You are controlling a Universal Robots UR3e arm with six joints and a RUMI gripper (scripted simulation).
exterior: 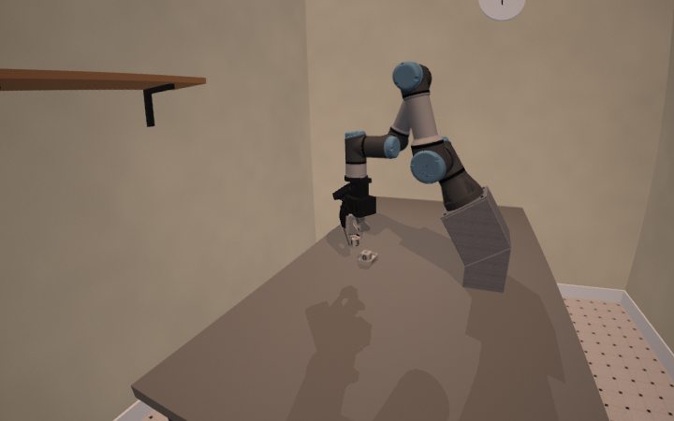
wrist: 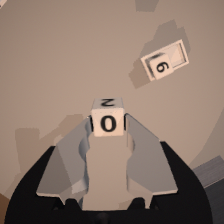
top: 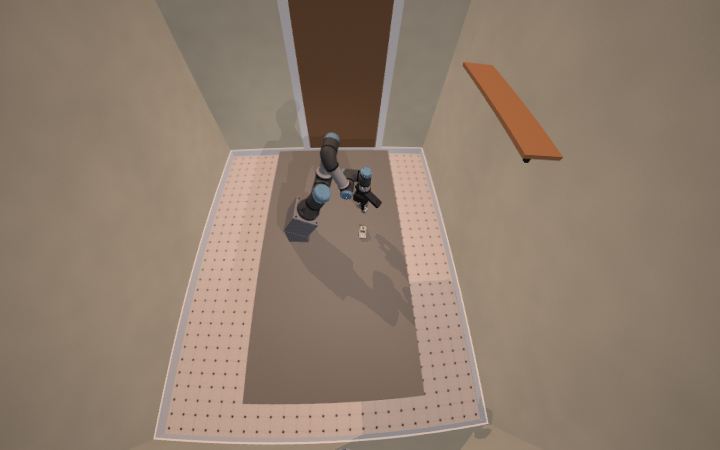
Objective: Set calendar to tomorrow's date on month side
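A wooden wall shelf [top: 512,111] [exterior: 99,79] with a black bracket juts out above the left edge of the surface [top: 329,360] [exterior: 258,347], as the exterior view has it, well apart from the arm. The grey pedestal [top: 300,228] [exterior: 476,238] stands near the opposite long edge, with the arm [top: 329,156] [exterior: 421,116] arching from it toward the shelf side. A round clock [exterior: 502,6] (only its lower part shows) hangs on the far wall.

The claw [top: 363,208] [exterior: 353,241] [wrist: 108,115] is near the shelf-side edge, toward the far end in the exterior view, grasping a number cube [exterior: 354,241] [wrist: 108,124] above the surface. The tray [top: 362,237] [exterior: 367,264] [wrist: 180,45] sits just beside, lower and apart from the claw, with the other cube [top: 362,230] [exterior: 366,255] [wrist: 161,66] at one end and the rest of its length open. Between the tray and the near edge lies a long open stretch, crossed by the arm's shadow.

The wrist view shows a 0 and a 2 on the held cube and a 6-shaped digit on the tray's cube; the exterior view shows a 3 on the held one and a 0 on the other (the top view is too small for digits).
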